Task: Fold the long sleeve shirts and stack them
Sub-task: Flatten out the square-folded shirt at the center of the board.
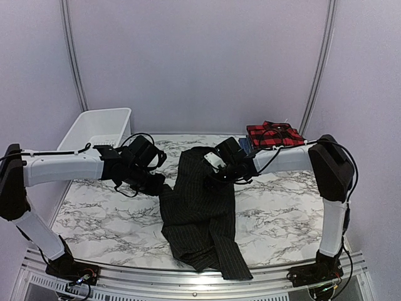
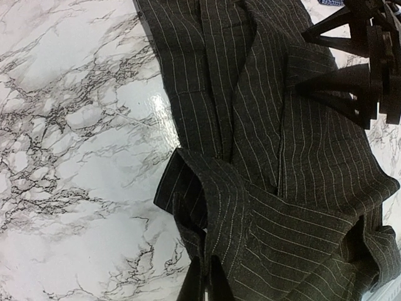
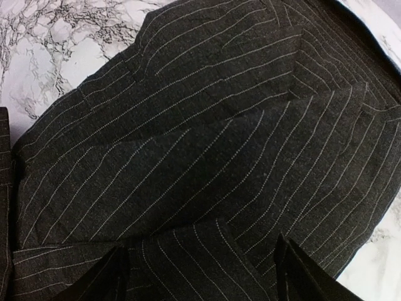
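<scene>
Gaping right hand [image 3: 200, 276] above shirt [image 3: 207, 138]

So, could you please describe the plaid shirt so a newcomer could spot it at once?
Start at the marble table and go to its far right corner. The plaid shirt lies there, the only red cloth; the pinstriped shirt at centre is black.
</scene>
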Tool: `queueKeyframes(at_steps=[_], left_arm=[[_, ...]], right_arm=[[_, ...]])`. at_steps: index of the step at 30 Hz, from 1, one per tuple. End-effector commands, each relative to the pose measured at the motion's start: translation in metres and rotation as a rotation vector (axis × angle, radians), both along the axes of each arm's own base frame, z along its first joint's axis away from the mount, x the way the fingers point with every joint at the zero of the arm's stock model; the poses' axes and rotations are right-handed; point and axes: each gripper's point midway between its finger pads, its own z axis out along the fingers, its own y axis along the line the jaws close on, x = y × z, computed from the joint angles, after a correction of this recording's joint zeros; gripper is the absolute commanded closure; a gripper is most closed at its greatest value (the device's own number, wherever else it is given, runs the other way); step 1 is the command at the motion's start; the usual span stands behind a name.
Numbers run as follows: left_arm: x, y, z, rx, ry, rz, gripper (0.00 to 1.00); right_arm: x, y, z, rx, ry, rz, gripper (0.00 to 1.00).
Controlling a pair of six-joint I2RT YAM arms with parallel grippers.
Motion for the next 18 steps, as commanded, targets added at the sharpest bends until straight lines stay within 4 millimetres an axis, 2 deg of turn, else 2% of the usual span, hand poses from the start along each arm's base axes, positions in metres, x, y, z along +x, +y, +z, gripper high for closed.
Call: queueKeyframes(at_steps=[1,4,8,14,17,18], left_arm=[[0.001,-0.004,-0.006,-0.002,0.007,-0.014,1.0],[0.002,-0.006,-0.007,-0.003,0.009,-0.016,1.0],[0.002,-0.01,-0.009,-0.007,0.018,-0.023,1.0],[0.003,-0.012,-0.009,-0.01,0.022,-0.027,1.0],[0.003,-0.012,-0.008,-0.012,0.021,-0.026,1.0],[0.003,-0.011,-0.009,-0.01,0.021,-0.024,1.0]], right_arm=[[0.011,0.01,0.009,0.009,-0.039,0.021,0.28],[0.004,0.011,0.004,0.007,-0.022,0.016,0.37],[-0.003,0.011,-0.002,0.002,-0.005,0.006,0.57],[-0.003,0.01,-0.008,0.0,0.012,-0.018,0.86],[-0.003,0.01,-0.007,-0.001,0.015,-0.032,0.99],[-0.002,0.008,-0.007,-0.006,0.013,-0.044,1.0]])
